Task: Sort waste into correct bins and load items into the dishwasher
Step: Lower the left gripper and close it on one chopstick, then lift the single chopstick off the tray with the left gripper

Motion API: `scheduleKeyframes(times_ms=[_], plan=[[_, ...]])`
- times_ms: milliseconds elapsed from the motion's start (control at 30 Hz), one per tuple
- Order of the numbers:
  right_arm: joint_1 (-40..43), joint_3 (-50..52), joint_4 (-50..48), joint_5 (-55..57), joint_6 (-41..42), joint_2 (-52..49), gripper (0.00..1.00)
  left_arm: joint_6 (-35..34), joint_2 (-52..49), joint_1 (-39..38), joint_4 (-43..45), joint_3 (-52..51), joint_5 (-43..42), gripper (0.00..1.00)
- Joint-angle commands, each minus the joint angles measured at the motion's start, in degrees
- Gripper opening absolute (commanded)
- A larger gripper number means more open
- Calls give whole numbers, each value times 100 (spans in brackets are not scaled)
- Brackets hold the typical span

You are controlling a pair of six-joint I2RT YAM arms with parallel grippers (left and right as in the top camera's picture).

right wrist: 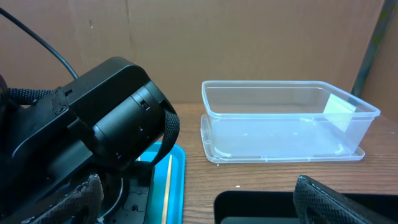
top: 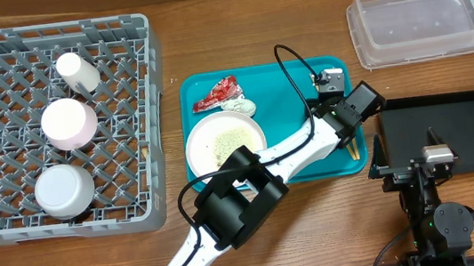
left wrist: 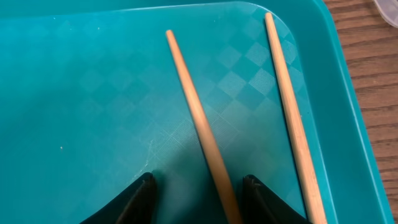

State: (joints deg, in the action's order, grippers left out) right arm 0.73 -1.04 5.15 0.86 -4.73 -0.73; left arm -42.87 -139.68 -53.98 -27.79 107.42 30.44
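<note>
1. The left arm (top: 297,147) stretches out long and low, running diagonally from its near base toward the right, with a bulky black joint at mid-span.
2. The left gripper (left wrist: 202,190) points downward, its two dark fingertips (left wrist: 144,191) standing partly apart.
3. The right arm (top: 431,214) sits compact near its base, seemingly folded on itself, though from above its joints overlap.
4. The right gripper (right wrist: 208,198) faces forward and level, its fingers (right wrist: 87,194) spread wide.
</note>
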Motion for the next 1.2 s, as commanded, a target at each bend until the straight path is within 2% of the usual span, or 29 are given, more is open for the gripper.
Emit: scheduleKeyframes(times_ms=[0, 67, 133, 300, 367, 467, 733, 967, 1067, 1167], plan=[[20, 57, -35, 52, -22, 57, 100, 153, -262, 4, -42, -50, -153, 47], [20, 57, -35, 52, -22, 57, 100, 151, -262, 4, 39, -50, -551, 42], [20, 57, -35, 50, -22, 57, 100, 76, -262, 4, 136, -50, -1095, 32], [20, 57, -37, 50, -22, 57, 100, -728, -262, 4, 142, -50, -1729, 29], [20, 57, -35, 50, -22, 57, 100, -817, -262, 4, 142, -50, -1742, 33], [20, 57, -35, 52, -22, 57, 100, -817, -262, 4, 42, -50, -1637, 33], [20, 57, -35, 52, -22, 57, 100, -767, -262, 7, -616, -52, -885, 25], [20, 57, -35, 50, -22, 57, 100, -116, -262, 4, -675, -52, -809, 24], [20, 57, -35, 52, -24, 57, 100, 166, -262, 4, -673, -52, -1060, 26], [20, 57, -35, 52, -22, 57, 100, 197, -262, 4, -723, -52, -1161, 24]])
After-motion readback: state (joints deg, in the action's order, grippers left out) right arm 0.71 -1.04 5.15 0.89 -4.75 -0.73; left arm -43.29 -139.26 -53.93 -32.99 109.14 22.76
